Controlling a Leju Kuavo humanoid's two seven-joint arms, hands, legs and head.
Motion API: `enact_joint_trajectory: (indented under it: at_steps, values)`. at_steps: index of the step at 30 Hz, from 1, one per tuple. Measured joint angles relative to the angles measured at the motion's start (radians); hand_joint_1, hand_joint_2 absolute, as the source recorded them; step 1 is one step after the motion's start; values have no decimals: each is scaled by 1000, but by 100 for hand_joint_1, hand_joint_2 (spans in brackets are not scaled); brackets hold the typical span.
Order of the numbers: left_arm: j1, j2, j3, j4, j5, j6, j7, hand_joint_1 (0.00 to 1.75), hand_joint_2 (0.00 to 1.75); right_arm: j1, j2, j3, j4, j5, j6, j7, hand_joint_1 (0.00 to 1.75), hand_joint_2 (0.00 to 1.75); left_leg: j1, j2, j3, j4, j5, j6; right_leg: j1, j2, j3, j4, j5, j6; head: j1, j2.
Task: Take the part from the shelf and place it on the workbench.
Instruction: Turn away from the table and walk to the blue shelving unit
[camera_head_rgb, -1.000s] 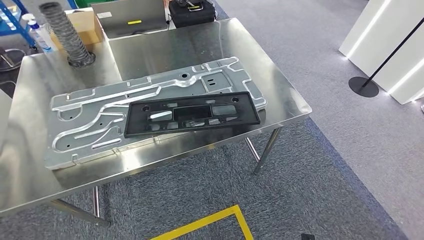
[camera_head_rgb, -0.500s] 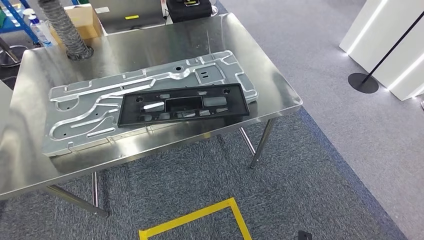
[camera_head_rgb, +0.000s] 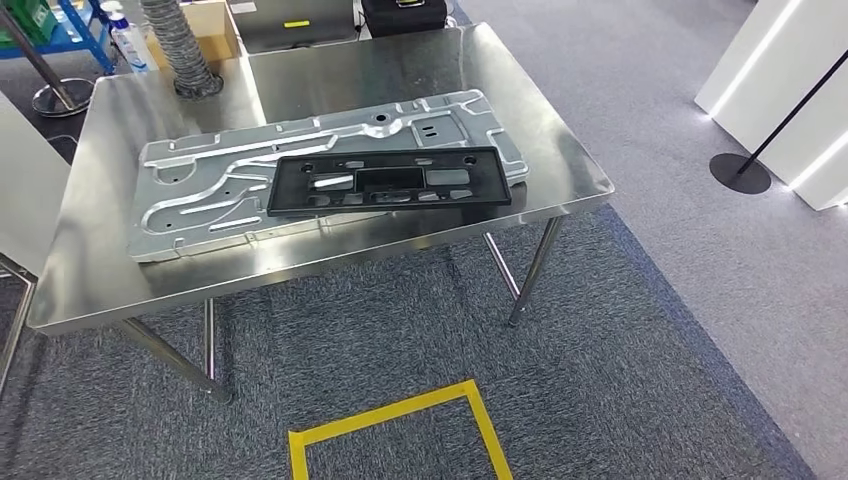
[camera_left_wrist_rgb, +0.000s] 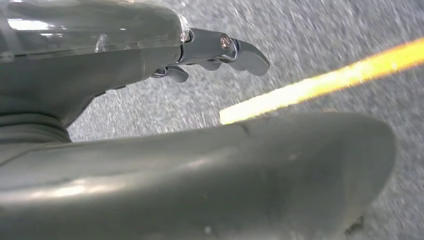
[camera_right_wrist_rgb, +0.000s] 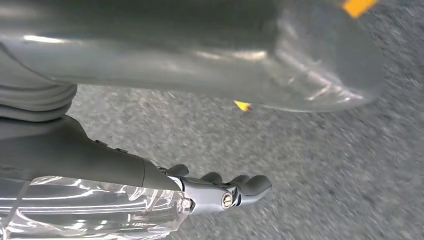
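A black rectangular plastic frame part (camera_head_rgb: 390, 182) lies flat on a large silver stamped metal panel (camera_head_rgb: 200, 190), which rests on the steel workbench (camera_head_rgb: 100, 270). The frame sits toward the bench's near right side. My left hand (camera_left_wrist_rgb: 150, 55) hangs over grey carpet with a blurred yellow tape line behind it; its fingers (camera_left_wrist_rgb: 235, 47) are stretched out and it holds nothing. My right hand (camera_right_wrist_rgb: 150, 175) also hangs over the carpet, its fingers (camera_right_wrist_rgb: 240, 187) extended and empty.
A yellow tape corner (camera_head_rgb: 400, 415) marks the carpet in front of the bench. At the bench's far edge stand a grey ribbed hose (camera_head_rgb: 180, 45), a cardboard box (camera_head_rgb: 215, 20) and a black case (camera_head_rgb: 405, 12). White lit panels (camera_head_rgb: 790, 90) and a round stand base (camera_head_rgb: 740, 172) are at the right.
The whole picture has shifted, so the camera moved: the bench now looks farther off and more of the carpet shows. The frame and panel lie as before on the bench.
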Motion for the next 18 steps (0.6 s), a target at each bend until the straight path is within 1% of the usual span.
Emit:
enact_joint_trajectory:
  at_steps: [1,2,3,4,5,6,7,8,9,10,11,12,13,14,15,16,17,18]
  values:
    - [0,0,1,0,2,1,-6,0,0,0,3,-1,1,2,1,2,0,0,3,1,-13,-2,15,5,-1,3,-12,41,-51,5,0,0]
    - [0,0,1,0,3,1,-12,0,0,-1,7,-3,1,2,2,5,0,0,3,1,-28,-2,28,9,-1,5,-26,99,-111,11,0,0]
    - [-1,0,1,0,4,2,-17,0,0,-3,12,-4,1,3,2,8,0,0,3,1,-44,-1,41,9,-1,5,-37,166,-159,16,0,0]
    - [-1,-1,1,0,4,2,-22,0,0,-4,15,-5,1,3,2,10,0,0,4,1,-60,0,54,8,-2,5,-41,223,-181,20,0,0]
    - [-1,-2,2,0,5,1,-25,0,0,-6,17,-7,1,3,1,11,0,0,6,1,-77,3,66,4,-3,5,-33,255,-176,24,0,0]
    - [-1,-3,2,0,6,1,-27,0,0,-6,19,-9,1,3,0,12,0,0,9,1,-95,6,78,0,-5,5,-9,255,-151,28,0,0]
    - [-1,-4,2,0,6,1,-28,0,0,-6,19,-11,1,3,-1,13,0,0,14,0,-114,10,90,-5,-7,7,32,218,-120,32,0,0]
    - [-1,-5,3,0,7,1,-28,0,0,-7,19,-14,1,2,-3,15,0,0,17,-1,-131,17,100,-11,-11,13,90,151,-103,36,0,0]
    - [-1,-7,4,-1,8,1,-26,0,0,-7,19,-17,1,2,-5,16,0,0,19,-4,-146,24,109,-18,-13,21,153,64,-105,37,0,0]
    - [-1,-7,4,-1,8,1,-23,0,0,-8,19,-19,2,0,-6,18,0,0,21,-6,-156,29,119,-25,-13,29,201,-6,-117,33,0,0]
    - [-1,-8,5,-1,8,1,-19,0,0,-8,18,-21,2,-1,-6,18,0,0,21,-8,-162,31,129,-33,-12,35,231,-54,-132,26,0,0]
    - [-1,-9,6,-1,9,1,-15,0,0,-8,18,-23,2,-2,-6,19,0,0,22,-10,-165,30,141,-40,-7,36,239,-73,-138,15,0,0]
    - [0,-9,8,-1,9,0,-10,0,0,-7,18,-25,3,-3,-6,21,0,0,22,-13,-166,27,152,-47,-6,33,230,-70,-132,3,0,0]
    - [1,-9,10,-1,10,0,-7,0,0,-7,18,-27,4,-4,-6,23,0,0,24,-15,-172,30,148,-52,-6,28,220,-68,-121,-8,0,0]
    - [2,-9,12,-1,10,0,-3,0,0,-8,18,-29,5,-4,-7,25,0,0,25,-16,-181,48,121,-54,-6,23,207,-66,-108,-19,0,0]
    - [3,-9,14,-1,10,0,-2,0,0,-8,16,-29,6,-4,-7,27,0,0,27,-17,-194,87,72,-53,-5,18,190,-66,-93,-29,0,0]
    - [3,-9,16,-1,10,0,-1,0,0,-9,15,-29,7,-4,-7,28,0,0,27,-17,-209,144,8,-51,-1,15,173,-64,-79,-35,0,0]
    - [3,-10,17,-1,10,0,0,0,0,-9,13,-30,8,-5,-7,29,0,0,27,-17,-220,212,-48,-48,4,12,154,-63,-65,-40,0,0]
